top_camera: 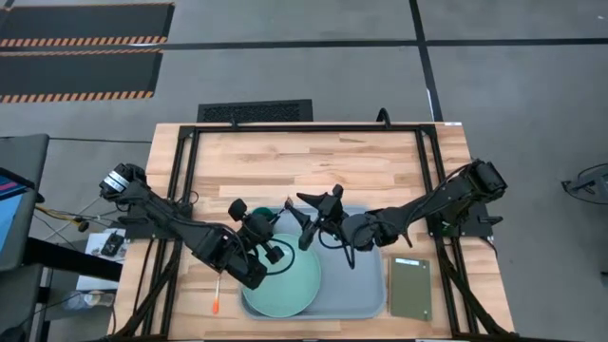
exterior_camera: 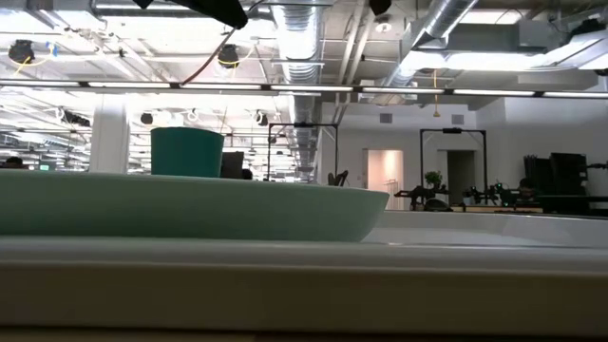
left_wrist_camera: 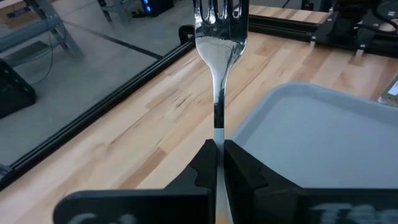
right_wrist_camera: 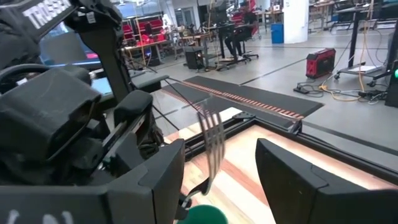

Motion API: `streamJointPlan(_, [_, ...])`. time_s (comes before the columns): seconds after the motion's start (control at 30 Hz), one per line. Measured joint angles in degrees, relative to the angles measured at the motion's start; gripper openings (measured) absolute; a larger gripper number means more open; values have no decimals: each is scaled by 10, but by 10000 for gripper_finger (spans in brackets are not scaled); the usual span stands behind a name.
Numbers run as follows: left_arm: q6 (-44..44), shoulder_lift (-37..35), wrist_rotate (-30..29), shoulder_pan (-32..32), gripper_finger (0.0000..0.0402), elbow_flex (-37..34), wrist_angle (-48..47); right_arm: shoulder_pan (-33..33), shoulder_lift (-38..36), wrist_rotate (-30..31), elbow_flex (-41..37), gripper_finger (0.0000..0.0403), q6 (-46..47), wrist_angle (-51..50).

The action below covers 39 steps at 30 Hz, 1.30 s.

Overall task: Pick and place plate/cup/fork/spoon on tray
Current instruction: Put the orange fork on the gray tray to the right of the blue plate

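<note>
My left gripper (top_camera: 261,228) is shut on the silver fork (left_wrist_camera: 219,43) above the far left corner of the pale blue-grey tray (top_camera: 366,285). The mint-green plate (top_camera: 285,285) lies in the tray's left part, and the dark green cup (top_camera: 275,254) stands beyond the plate; the cup also shows in the low view (exterior_camera: 187,152). My right gripper (top_camera: 318,214) is open and empty over the tray's far edge, facing the fork (right_wrist_camera: 212,140). The spoon (top_camera: 218,299), with its orange tip, lies on the table left of the tray. My left gripper pinches the fork's handle (left_wrist_camera: 218,134) between its two fingers (left_wrist_camera: 202,165). The fork runs along the fingers and sticks out ahead of them, tines foremost. It is lifted clear of the table and the tray.
An olive-green rectangular pad (top_camera: 411,288) lies on the table right of the tray. A black metal frame (top_camera: 304,128) runs round the table top. Bare wood lies beyond the tray toward the far edge (top_camera: 304,161).
</note>
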Motion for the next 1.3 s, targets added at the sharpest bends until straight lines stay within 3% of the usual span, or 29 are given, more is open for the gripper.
streamJointPlan(0.5, [0,0,0,0,0,0,1,-24,0,-7,0,147,0,0])
streamJointPlan(0.87, [6,0,4,3,0,0,23,-25,0,-11,-1,12,-33,16])
streamJointPlan(1.13, [7,0,5,2,7,0,23,-25,-3,-29,-1,4,-9,12])
streamJointPlan(1.3, [27,1,24,-5,72,0,28,-48,-45,-92,-1,3,37,-44])
